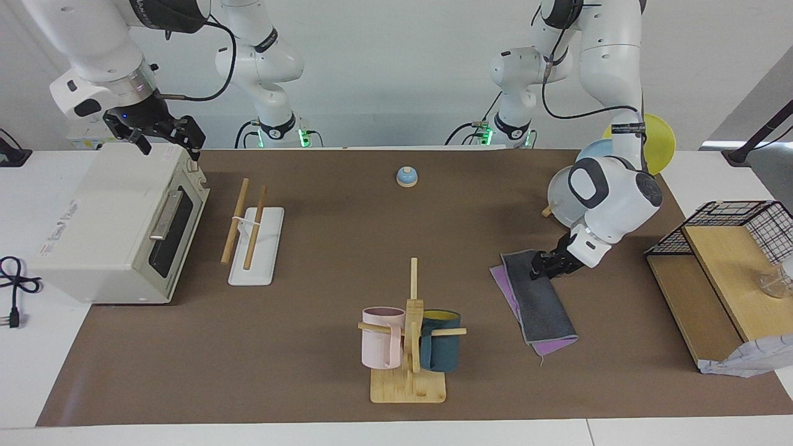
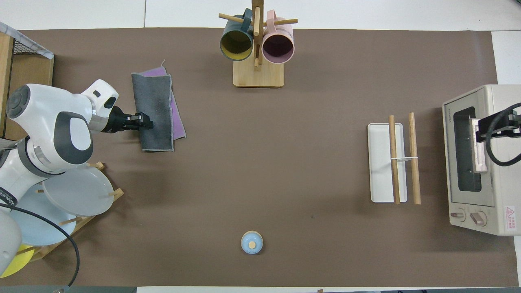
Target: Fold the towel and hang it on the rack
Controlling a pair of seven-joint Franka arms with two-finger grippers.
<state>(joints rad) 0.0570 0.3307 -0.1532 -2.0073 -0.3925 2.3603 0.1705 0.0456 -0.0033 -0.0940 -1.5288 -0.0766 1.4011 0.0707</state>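
Both arms were glossy white with rounded joint housings; the left arm (image 1: 610, 198) carried a dark grey oval panel and a black lettered band; black cables looped along each; green lights glowed at the bases; the grippers were black

The towel (image 1: 538, 299) lies flat and folded – grey face up, purple edge showing – well apart from the two-dowel rack (image 1: 254, 238).
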